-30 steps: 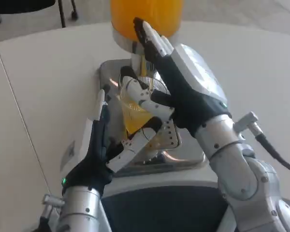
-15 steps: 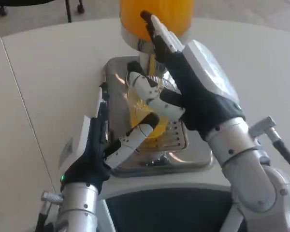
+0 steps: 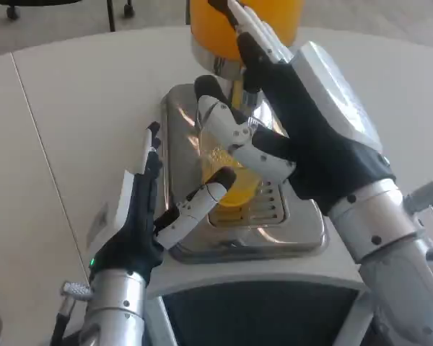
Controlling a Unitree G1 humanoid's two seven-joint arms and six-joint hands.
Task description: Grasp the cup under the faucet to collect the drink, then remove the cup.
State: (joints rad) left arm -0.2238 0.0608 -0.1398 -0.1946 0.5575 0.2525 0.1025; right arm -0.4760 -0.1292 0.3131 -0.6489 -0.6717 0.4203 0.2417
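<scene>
A clear cup (image 3: 226, 176) holding orange drink stands on the silver drip tray (image 3: 179, 133) below the faucet (image 3: 239, 94). My right hand (image 3: 303, 137) hovers over the cup. Its fingers stretch straight up along the orange tank (image 3: 208, 29), and its thumb lies across the cup's top from the front. I see nothing gripped in it. My left hand (image 3: 141, 220) stands to the left of the tray with fingers straight and apart. Its thumb tip shows in front of the cup's lower left side. Much of the cup's right side is hidden by my right hand.
The dispenser and tray sit on a white round table (image 3: 79, 101), with bare surface to the left and far right. The table's front edge (image 3: 260, 275) runs just below the tray. Chair legs (image 3: 119, 11) stand on the floor beyond the table.
The whole picture has shifted right, so the camera moved. My right hand looms larger and reaches higher on the tank. The left thumb stays in front of the cup.
</scene>
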